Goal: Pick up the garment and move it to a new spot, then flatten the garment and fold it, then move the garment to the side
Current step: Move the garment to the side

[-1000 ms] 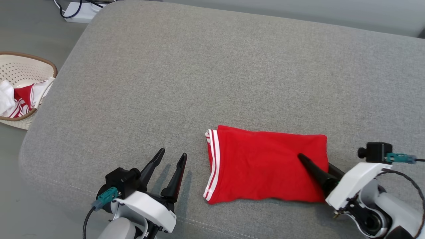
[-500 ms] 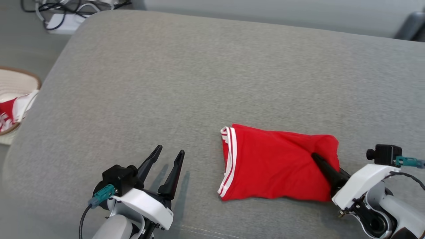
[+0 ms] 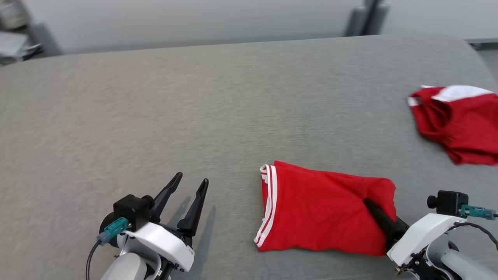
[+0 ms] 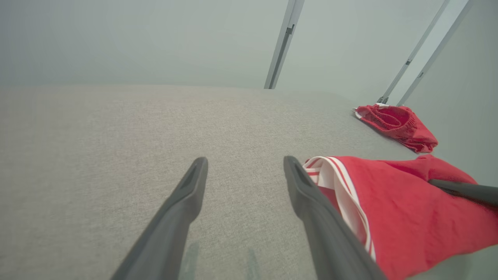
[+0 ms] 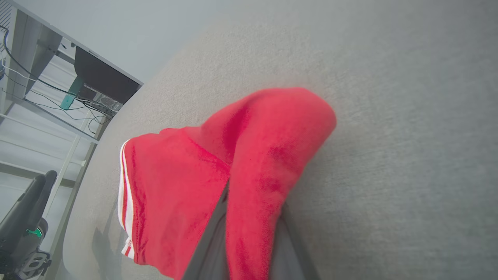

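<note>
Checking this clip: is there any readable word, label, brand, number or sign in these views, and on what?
None can be read.
The folded red garment: white stripes only, no print.
The second red garment: no lettering visible.
The equipment under the desk in the right wrist view: too small and blurred for any label.

Parted left pincer (image 4: 245,161) beside garment (image 4: 408,217) (red)

No writing, label, brand mark, number or sign can be read in any of the views. The white stripes (image 3: 272,194) along the edge of the red garment (image 3: 323,210) are plain bands, not lettering.
</note>
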Motion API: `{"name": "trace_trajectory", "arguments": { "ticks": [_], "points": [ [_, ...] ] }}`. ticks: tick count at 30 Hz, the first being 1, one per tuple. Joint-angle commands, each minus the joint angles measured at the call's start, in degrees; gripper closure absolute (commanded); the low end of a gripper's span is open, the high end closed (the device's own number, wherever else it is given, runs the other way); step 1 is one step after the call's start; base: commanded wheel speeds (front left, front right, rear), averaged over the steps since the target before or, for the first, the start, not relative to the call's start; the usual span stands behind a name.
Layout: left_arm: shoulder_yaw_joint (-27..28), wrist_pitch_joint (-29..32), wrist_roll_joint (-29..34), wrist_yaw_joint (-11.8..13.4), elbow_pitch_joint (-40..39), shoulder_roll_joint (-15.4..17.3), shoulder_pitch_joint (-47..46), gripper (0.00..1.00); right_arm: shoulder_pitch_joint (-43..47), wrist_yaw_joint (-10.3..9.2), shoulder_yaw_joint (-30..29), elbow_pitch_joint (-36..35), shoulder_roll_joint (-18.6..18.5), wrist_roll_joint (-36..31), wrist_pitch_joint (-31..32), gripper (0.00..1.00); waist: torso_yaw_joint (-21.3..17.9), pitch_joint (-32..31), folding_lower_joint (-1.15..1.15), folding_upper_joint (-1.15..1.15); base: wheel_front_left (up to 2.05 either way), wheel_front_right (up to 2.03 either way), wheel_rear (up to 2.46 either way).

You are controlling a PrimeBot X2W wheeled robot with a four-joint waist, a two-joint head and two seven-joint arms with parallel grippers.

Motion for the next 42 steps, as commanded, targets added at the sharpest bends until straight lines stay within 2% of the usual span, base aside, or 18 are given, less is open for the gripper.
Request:
{"name": "trace_trajectory", "arguments": {
  "ticks": [1, 7, 12, 18, 23, 33, 42],
  "points": [
    [2.08, -0.58, 0.31, -0.42, -0.92, 1.21, -1.3, 0.0, 0.43, 0.07, 0.24, -0.77, -1.48, 0.03, -0.5, 1.0, -5.28, -1.0, 0.0, 0.0, 0.0, 0.0, 0.0],
    [2.77, -0.58, 0.53, -0.42, -0.92, 1.37, -1.13, 0.0, -0.21, 0.07, 0.96, -0.42, -1.44, 0.05, -0.46, 1.0, -10.62, 0.18, 0.0, 0.0, 0.0, 0.0, 0.0],
    [2.95, -0.58, 1.03, -0.42, -1.51, 1.55, -2.26, 0.0, -2.31, 0.07, 1.71, 0.81, -2.05, -2.73, -1.27, 1.0, -11.49, 2.7, 0.0, 0.0, 0.0, 0.0, 0.0],
    [2.04, -0.58, 1.22, -0.42, -1.2, 2.49, -3.47, 0.0, -11.37, 0.07, -0.06, 6.42, -2.54, -16.45, -3.18, 1.0, -10.09, 5.73, 0.0, 0.0, 0.0, 0.0, 0.0],
    [1.54, -0.58, 1.22, -0.42, -1.22, 2.88, -4.17, 0.0, -17.9, 0.07, -4.6, 10.85, -2.81, -23.01, -3.28, 1.0, -7.67, 7.36, 0.0, 0.0, 0.0, 0.0, 0.0],
    [0.81, -0.58, 1.34, -0.42, -1.36, 2.77, -4.94, 0.0, -25.99, 0.07, -9.09, 18.52, -6.33, -27.06, -2.17, 1.0, -3.68, 9.8, 0.0, 0.0, 0.0, 0.0, 0.0],
    [-0.59, -0.58, 1.0, -0.42, -0.72, 2.8, -6.55, 0.0, -31.55, 0.07, -12.02, 26.87, -10.22, -27.89, 2.64, 1.0, -1.27, 12.8, 0.0, 0.0, 0.0, 0.0, 0.0]
  ]
}}
